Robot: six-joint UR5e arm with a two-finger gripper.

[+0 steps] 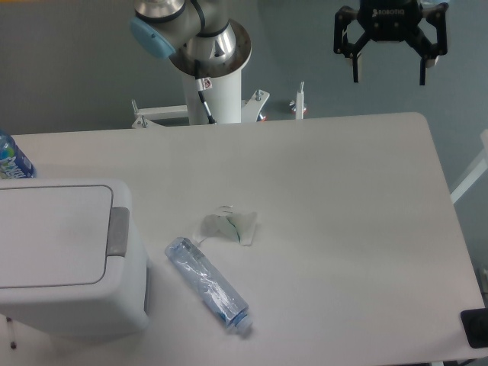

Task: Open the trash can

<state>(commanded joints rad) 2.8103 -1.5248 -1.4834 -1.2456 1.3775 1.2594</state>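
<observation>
- A dark object [474, 328] is cut off by the frame at the lower right corner, beside the table edge; what it is cannot be told.
- The trash can [69, 259] is seen at the near left of the white table [343, 229], partly cut off by the left edge of the frame. Its flat white lid [49, 236] is shut and lies level. A grey push strip [118, 231] is set on the rim facing the middle of the table.
- A clear plastic bottle [207, 285] is laid on its side just right of the trash can, not touching it. It is set slantwise, with the cap end pointing toward the near right.
- A crumpled scrap of clear wrapper [229, 226] is seen just beyond the bottle, near its far end; contact between the two cannot be told.
- A second bottle with a blue label [11, 160] is partly visible at the left edge, behind the trash can.
- The arm's white base column [210, 91] is mounted past the far edge of the table.
- The gripper [390, 76] is held high above the far right of the table, well apart from the trash can. The two fingers point downward with a wide gap between them; nothing is held.
</observation>
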